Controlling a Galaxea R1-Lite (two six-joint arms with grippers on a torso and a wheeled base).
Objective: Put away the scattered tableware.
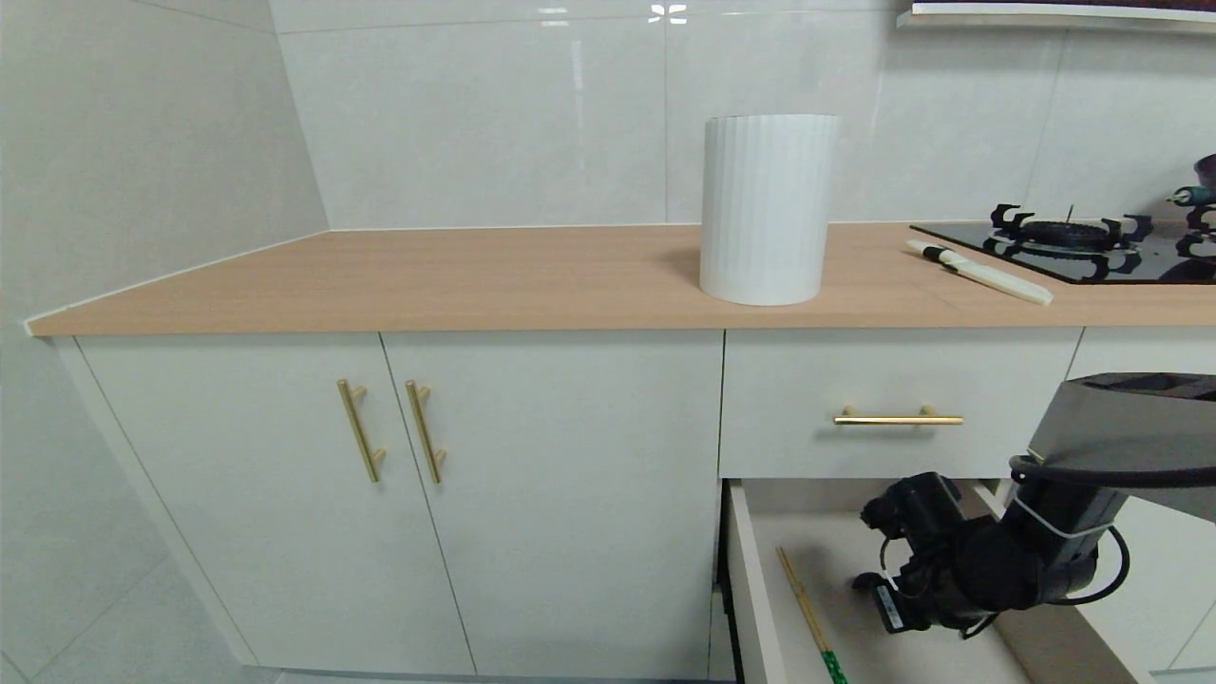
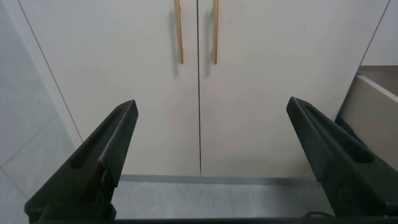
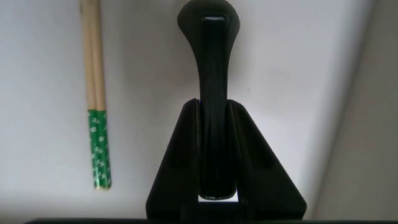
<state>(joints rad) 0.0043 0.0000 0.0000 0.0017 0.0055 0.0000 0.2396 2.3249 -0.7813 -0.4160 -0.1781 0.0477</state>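
Chopsticks [image 1: 806, 608] of pale wood, slim and straight with green patterned ends, lie side by side on the smooth white floor of the open drawer [image 1: 753, 598], close to its left wall, green ends toward the drawer's front. Inside the same drawer, to the right of the pair and apart from them, the right gripper [image 1: 893, 589] is clamped on a glossy black utensil [image 3: 211, 74]. This is a narrow, rounded stem that swells to a bulb-like end beyond the fingertips, and the dark wedge-shaped fingers [image 3: 180, 155] press on it from both sides. Whether the utensil touches the drawer floor cannot be told. Directly above the open drawer sits a shut drawer front [image 1: 807, 399], flat and white with a thin brass bar handle. Above that runs a matte wood-grain counter [image 1: 475, 275]. On the counter, over the open drawer, stands a tall white cylinder [image 1: 768, 209] with fine vertical ribs. Over the drawer's right end lies a cream knife [image 1: 983, 273] with a dark band near one end, just beside a black glass hob [image 1: 1064, 256]. Left of the open drawer are two plain white cabinet doors [image 1: 475, 494] with upright brass rod handles [image 1: 361, 429]. The left gripper [image 2: 211, 109] faces these doors low down, left of the drawer. Its two black tapered fingers [image 2: 106, 155] are spread wide with nothing between them.
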